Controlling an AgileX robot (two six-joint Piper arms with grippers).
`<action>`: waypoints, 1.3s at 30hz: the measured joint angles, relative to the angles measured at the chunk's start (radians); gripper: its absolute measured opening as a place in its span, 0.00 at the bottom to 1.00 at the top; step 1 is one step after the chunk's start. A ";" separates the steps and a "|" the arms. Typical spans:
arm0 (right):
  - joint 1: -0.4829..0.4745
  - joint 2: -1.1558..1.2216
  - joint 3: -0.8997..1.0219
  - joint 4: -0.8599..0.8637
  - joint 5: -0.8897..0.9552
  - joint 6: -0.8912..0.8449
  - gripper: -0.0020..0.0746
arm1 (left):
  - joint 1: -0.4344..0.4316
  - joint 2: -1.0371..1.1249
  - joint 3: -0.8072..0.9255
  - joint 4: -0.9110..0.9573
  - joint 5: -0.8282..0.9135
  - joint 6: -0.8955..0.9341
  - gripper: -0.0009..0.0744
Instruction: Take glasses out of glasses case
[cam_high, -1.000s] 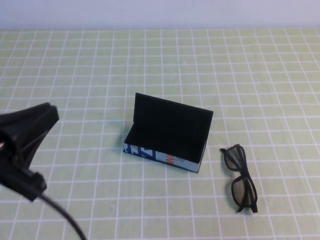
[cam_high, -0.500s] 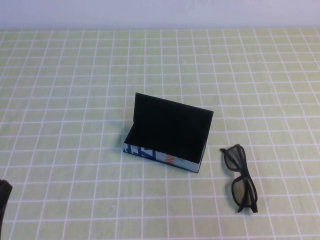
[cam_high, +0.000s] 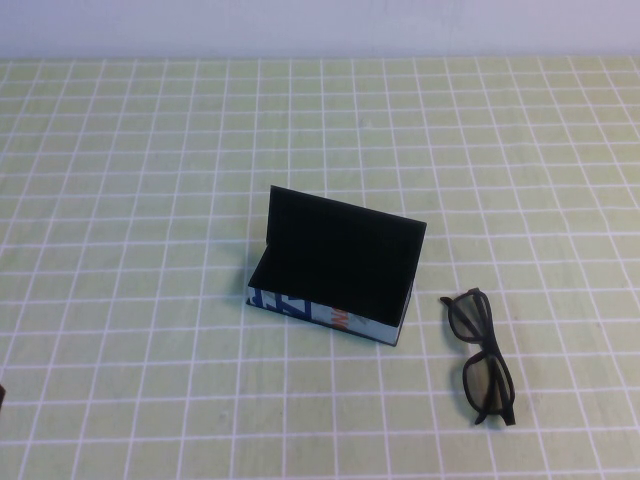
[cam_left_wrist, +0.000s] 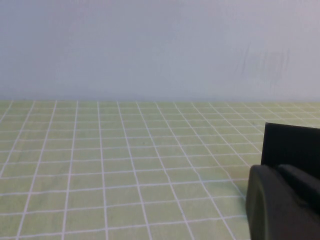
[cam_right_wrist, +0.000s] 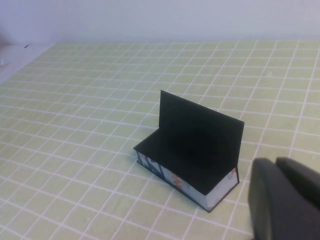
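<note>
I see glasses (cam_high: 482, 357) on table (cam_high: 120, 200) beside open glasses case (cam_high: 335, 268); right gripper (cam_right_wrist: 285, 200) clenched, empty, near case; left gripper (cam_left_wrist: 282, 202) state unclear to me.

Left pincer (cam_left_wrist: 282, 202) a matte black, rounded moulded bulk with a smooth curved edge, right pincer (cam_right_wrist: 285, 200) likewise matte black, two rounded plastic lobes pressed together along a shallow seam

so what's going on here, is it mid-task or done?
Looks done. The glasses lie folded on the table, apart from the glasses case, on its right. The case stands open, lid upright, nothing visible inside. Neither arm is handling anything: the left gripper and the shut right gripper show only in their own wrist views, pulled away from the case.
</note>
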 joint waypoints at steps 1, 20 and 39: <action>0.000 0.000 0.000 0.000 -0.002 0.000 0.01 | 0.000 0.000 0.000 0.000 0.000 0.000 0.01; -0.071 -0.038 0.064 -0.081 -0.090 -0.008 0.01 | 0.000 0.000 0.000 -0.002 -0.002 0.000 0.01; -0.307 -0.421 0.469 -0.075 -0.382 -0.056 0.00 | 0.000 -0.002 0.000 -0.002 -0.006 0.000 0.01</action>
